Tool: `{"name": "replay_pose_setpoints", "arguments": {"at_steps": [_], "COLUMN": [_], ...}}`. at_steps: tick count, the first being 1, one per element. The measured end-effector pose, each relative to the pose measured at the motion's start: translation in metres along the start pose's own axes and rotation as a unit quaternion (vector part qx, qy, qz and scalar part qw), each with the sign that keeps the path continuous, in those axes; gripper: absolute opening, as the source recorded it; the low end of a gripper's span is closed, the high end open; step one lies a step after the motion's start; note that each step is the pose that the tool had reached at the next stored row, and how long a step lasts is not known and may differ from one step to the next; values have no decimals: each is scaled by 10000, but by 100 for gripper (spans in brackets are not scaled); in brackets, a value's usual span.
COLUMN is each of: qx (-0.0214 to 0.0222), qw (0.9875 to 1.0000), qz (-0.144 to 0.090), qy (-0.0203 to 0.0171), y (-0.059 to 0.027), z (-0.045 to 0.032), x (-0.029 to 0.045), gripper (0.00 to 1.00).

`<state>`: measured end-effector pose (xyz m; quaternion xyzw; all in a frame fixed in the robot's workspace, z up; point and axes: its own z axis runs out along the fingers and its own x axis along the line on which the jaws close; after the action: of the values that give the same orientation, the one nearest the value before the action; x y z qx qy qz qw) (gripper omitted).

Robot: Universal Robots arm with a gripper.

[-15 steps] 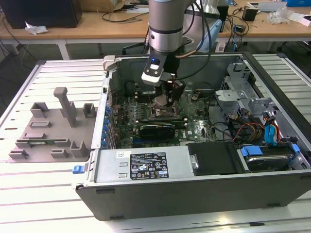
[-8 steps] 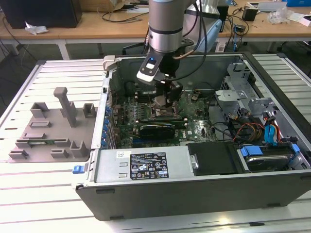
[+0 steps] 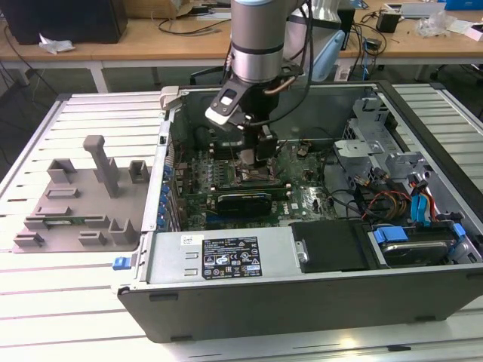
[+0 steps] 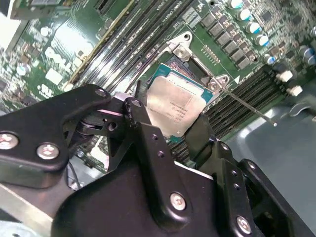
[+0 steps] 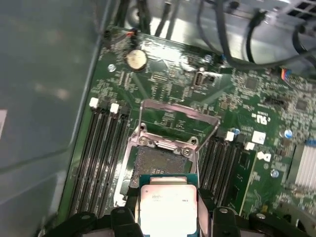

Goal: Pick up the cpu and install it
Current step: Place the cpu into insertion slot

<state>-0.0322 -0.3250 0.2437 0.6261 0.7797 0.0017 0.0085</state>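
While the arm (image 3: 256,38) reaches into the computer case (image 3: 302,302), its gripper (image 4: 170,114) clamps the cpu (image 4: 177,101) by two opposite edges. It hangs over the open socket frame (image 5: 160,143).

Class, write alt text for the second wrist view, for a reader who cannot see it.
The gripper holds the silvery cpu between its black jaws over the open socket frame on a green motherboard, with dark memory slots on both sides.

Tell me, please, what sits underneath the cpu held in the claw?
The open socket on the green motherboard, its metal frame swung up. The cpu, gripped by the claw, covers part of the socket, so any gap between them is hidden.
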Motion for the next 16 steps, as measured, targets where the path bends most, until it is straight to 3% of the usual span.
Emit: {"name": "replay_pose_setpoints", "arguments": {"at_steps": [5,8,9,10,16], "qx": [6,10,12,13,13], "qw": [9986,9960,9941,9941,9941], "qz": [534,891,1081,1081,1080], "qy": [-8,-13,-15,-15,-15], "y": [0,-1,45,65,64], "z": [28,52,123,167,215], "x": [0,0,-8,-11,-10], "gripper": [55,55,55,55,55]}}
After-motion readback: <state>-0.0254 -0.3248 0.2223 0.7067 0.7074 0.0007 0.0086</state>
